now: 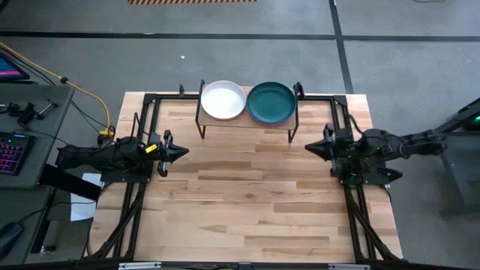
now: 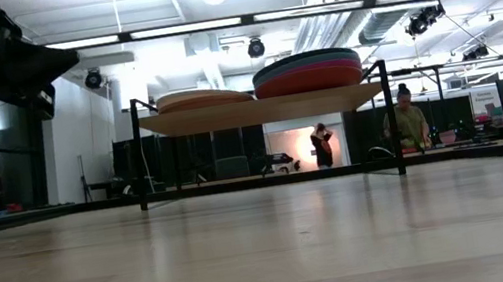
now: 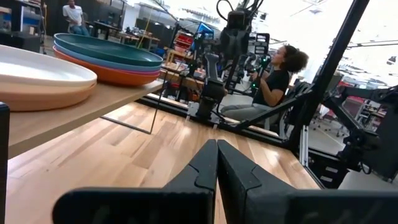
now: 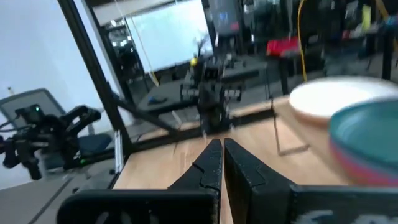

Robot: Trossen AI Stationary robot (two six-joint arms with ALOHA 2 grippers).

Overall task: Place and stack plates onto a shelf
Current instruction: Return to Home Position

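Plates on the shelf, both arms drawn back. The shelf stands at the far edge of the counter, midway between the 2 arms, and carries 2 stacks of plates set side by side.

The stack nearer the left arm is topped by the white plate. The low view shows it resting on a salmon-toned plate. The stack nearer the right arm is topped by the dark green plate. The low view shows a light blue plate directly under it and reddish plates below that. The 2 stacks lie just beside each other, and whether their rims touch cannot be told.

The left pincer hovers over the counter's left side, pointing inward, well apart from the shelf and nearer the viewer than it. Its fingers are pressed together and grasp nothing.

The right pincer mirrors it over the counter's right side, also clear of the shelf. Its fingers are drawn together with only a hairline slit between them, and hold nothing.

A seated person shows in the room beyond the counter.
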